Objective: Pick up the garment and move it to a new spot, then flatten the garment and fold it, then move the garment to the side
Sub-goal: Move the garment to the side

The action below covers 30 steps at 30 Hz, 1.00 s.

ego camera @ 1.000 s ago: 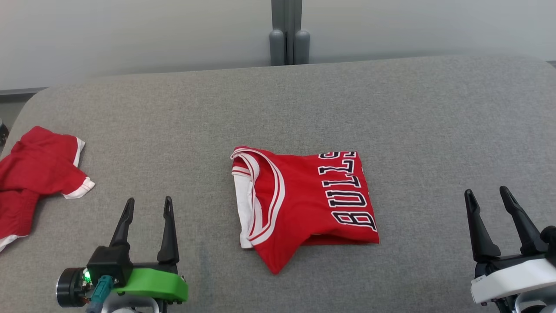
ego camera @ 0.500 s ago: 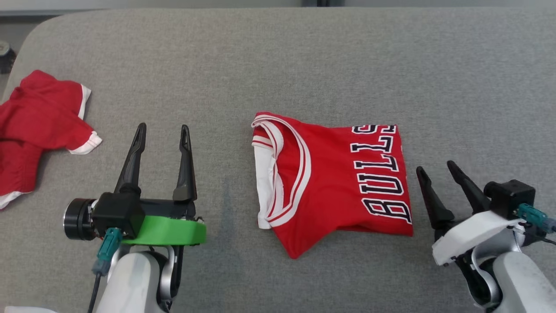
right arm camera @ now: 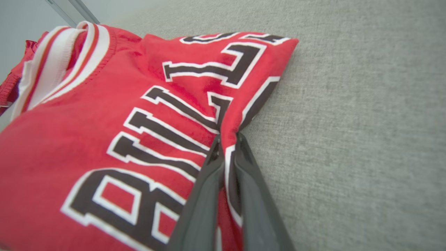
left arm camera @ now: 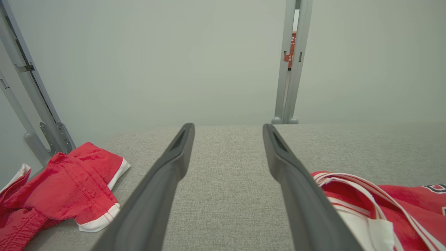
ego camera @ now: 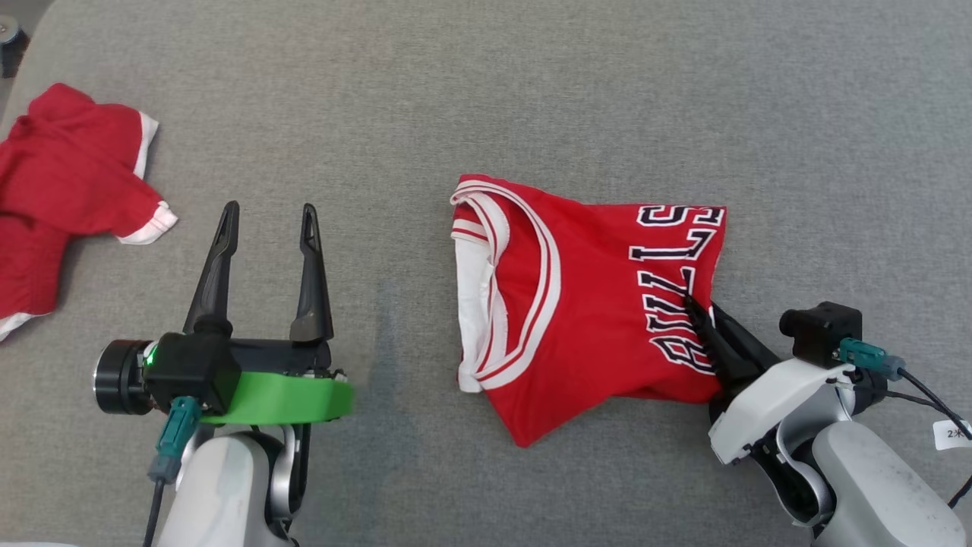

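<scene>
surface: grey fabric tabletop [ego camera: 531, 91].
jersey [ego camera: 585, 304]: red, folded, mid-tabletop; we read its long axis as L–R.
R pincer [ego camera: 702, 323]: clamped on jersey's R edge; cloth lies to its L, so we'd drag w/ R arm.
L pincer [ego camera: 267, 207]: fingers apart, empty, well off to L.

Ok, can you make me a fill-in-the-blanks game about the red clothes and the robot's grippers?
The folded jersey shows the word ____.
The right gripper pinches the jersey's edge while the left gripper stands ____.
Another red garment lies to the jersey's ____ in the head view.
Everything rests on a ____ fabric surface.
Missing words: BULLS; open; left; grey.
</scene>
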Available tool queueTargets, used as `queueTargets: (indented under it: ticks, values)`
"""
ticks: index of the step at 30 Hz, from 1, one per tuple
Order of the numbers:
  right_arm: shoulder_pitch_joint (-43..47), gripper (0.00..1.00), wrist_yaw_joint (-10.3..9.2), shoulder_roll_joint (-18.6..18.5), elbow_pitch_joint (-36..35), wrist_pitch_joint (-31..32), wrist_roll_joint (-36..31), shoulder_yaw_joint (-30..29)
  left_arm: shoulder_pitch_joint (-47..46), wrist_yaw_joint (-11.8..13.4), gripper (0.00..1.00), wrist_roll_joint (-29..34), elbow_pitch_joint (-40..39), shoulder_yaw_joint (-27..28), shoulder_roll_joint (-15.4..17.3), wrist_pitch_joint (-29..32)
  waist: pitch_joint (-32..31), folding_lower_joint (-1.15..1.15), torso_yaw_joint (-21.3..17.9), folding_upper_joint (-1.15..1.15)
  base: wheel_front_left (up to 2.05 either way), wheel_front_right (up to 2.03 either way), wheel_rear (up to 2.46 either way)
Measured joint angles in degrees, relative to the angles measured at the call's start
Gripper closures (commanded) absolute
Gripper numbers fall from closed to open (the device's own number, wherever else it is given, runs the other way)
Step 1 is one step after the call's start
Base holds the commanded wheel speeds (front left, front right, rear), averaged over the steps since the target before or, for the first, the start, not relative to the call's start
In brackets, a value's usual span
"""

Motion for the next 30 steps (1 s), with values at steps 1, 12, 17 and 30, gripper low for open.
queueTargets:
  ticks: [1, 12, 17, 30]
  values:
    - [-0.37, 1.00, 0.00, -0.23, -0.21, -0.36, 0.22, 0.58, 0.03, -0.03, 0.00, 0.18, -0.21, 0.25, 0.11, 0.00, 0.09, 0.00, -0.58, 0.00, 0.00, 0.00, 0.00]
    - [-7.18, 1.00, 0.01, -6.49, 1.90, -4.20, 2.75, 1.33, -1.75, -1.99, 0.00, 2.71, -2.27, -1.30, 0.86, -0.07, 1.04, 0.00, -11.81, 0.00, 0.00, 0.00, 0.00]
    - [-15.41, 1.00, 0.00, -11.26, 6.93, -5.35, 4.60, -1.57, -4.70, -2.97, 0.00, 3.94, -3.45, -3.35, 1.02, 0.20, 3.90, 0.00, -15.29, 0.00, 0.00, 0.00, 0.00]
    - [-34.78, 1.00, 0.00, -23.28, 24.54, -8.39, 5.94, -11.29, -13.52, -4.95, 0.00, 5.98, -6.02, -6.92, 1.63, 0.78, 16.28, 0.00, -15.66, 0.00, 0.00, 0.00, 0.00]
